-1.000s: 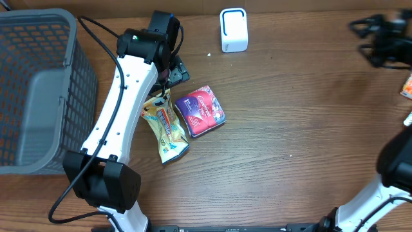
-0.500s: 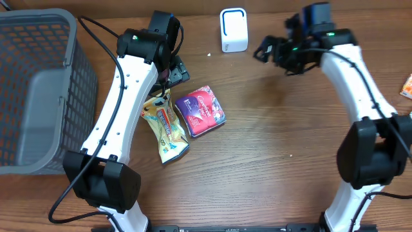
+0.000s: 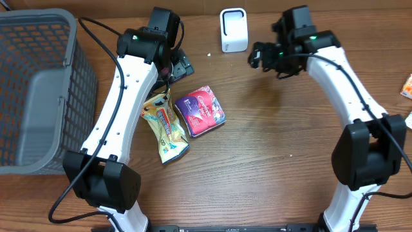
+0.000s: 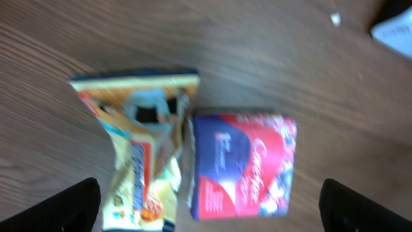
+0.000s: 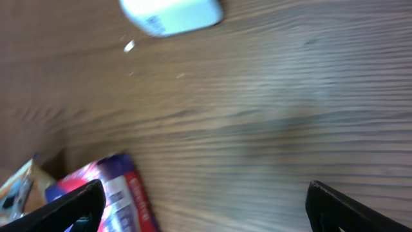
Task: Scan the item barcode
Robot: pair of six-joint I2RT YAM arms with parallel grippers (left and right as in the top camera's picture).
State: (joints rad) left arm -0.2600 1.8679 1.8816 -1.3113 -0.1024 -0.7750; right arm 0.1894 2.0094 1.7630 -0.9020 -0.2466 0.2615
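Left end effector (image 3: 178,67) hovers wide open and empty; right end effector (image 3: 259,57) open too, nothing in it.
Glossy purple-and-red foil packet (image 3: 200,112) lies flat on the wooden surface (image 3: 283,148), just beside a yellow snack bag (image 3: 166,125). It looks light, soft and slippery, so pinch gently across its short edges.

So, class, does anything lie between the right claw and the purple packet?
Nothing visible: only bare table separates the right claw from the purple packet. The yellow snack bag lies on its far side.
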